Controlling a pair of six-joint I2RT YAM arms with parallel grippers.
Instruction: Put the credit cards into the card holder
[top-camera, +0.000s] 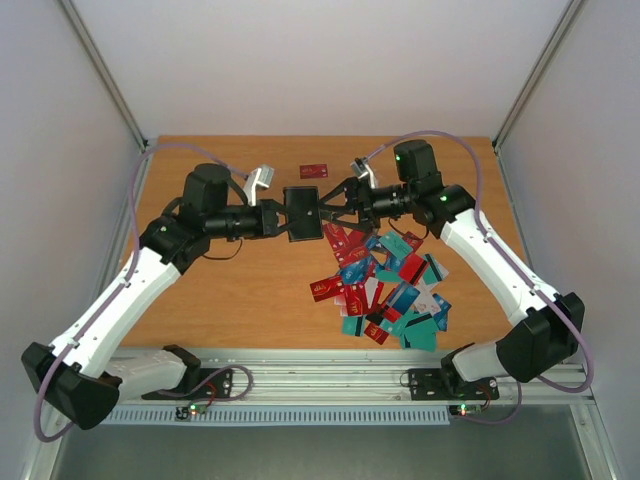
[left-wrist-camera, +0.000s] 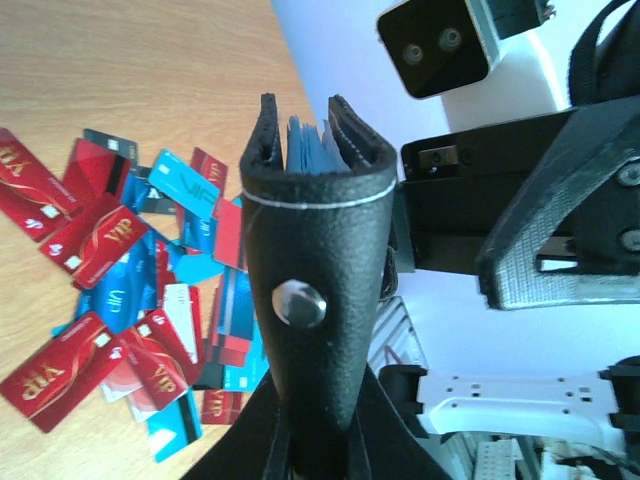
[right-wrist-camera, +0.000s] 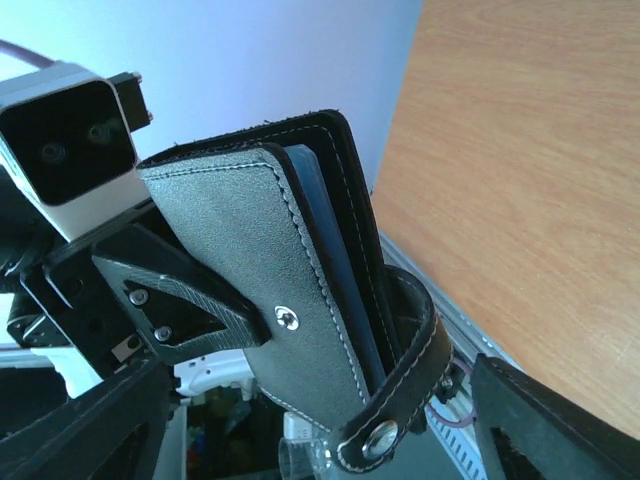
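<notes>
Two pincers meet midair: your left pincer (top-camera: 283, 218) clamps the card holder (top-camera: 302, 214) by one edge, and your right pincer (top-camera: 328, 212) is spread wide at the opposite edge. Credit cards (top-camera: 385, 290) lie heaped below the right one, with open tabletop (top-camera: 220, 290) under the left.

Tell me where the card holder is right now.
Top view, centre: the card holder hangs in the left gripper, the right gripper at its other edge, just beyond the pile of credit cards.

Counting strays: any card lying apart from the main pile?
Yes, one red card lies alone near the table's far edge, well clear of the pile of cards.
</notes>
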